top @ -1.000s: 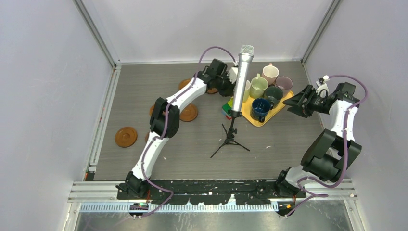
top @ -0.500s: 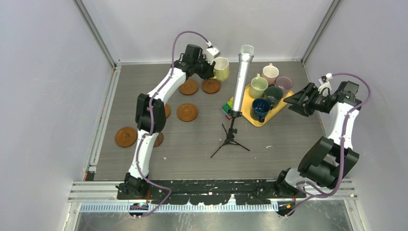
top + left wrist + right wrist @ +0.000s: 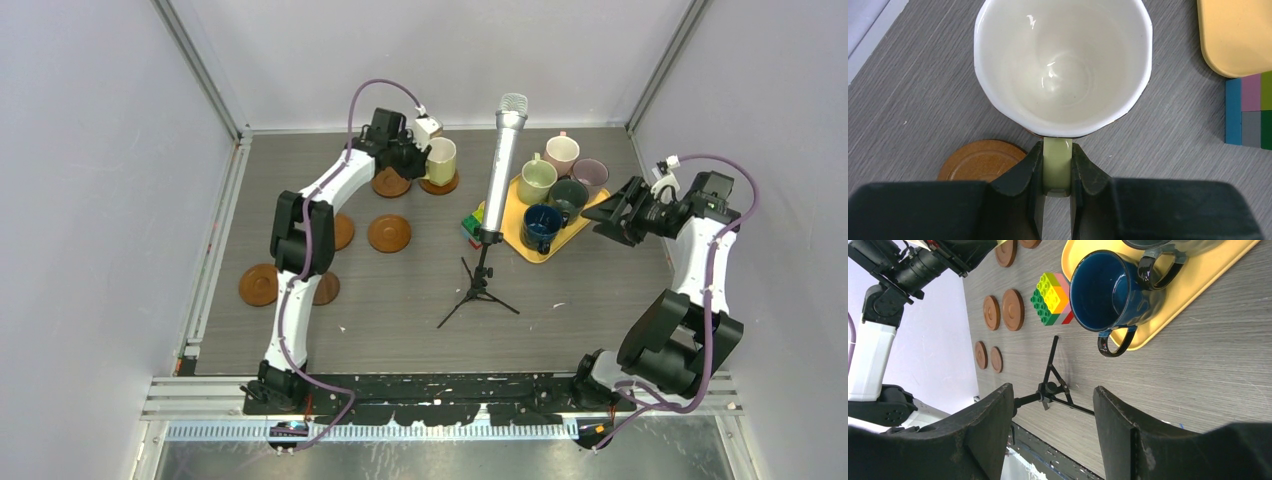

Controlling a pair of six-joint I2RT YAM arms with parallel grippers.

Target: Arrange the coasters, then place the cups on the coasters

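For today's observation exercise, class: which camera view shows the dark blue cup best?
The right wrist view: the dark blue cup fills much of it, with its open mouth and handle clear, at the edge of the yellow tray. The top external view shows the cup small, from above. The left wrist view does not show it.

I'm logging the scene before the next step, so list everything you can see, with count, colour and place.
coasters: six, brown, left half of the table, two partly hidden
cream-yellow cup: one, over the far-right coaster, held by its handle
other cups: five, dark blue, pale green, grey-green, mauve, pink, on the tray
tray: one, yellow, right of centre
microphone: one, silver, on a black tripod, centre
brick block: one, multicoloured, beside the tray
table: one, grey wood-grain
left tool: one, black, shut on the cup's handle
right tool: one, black, open and empty, by the tray's right edge
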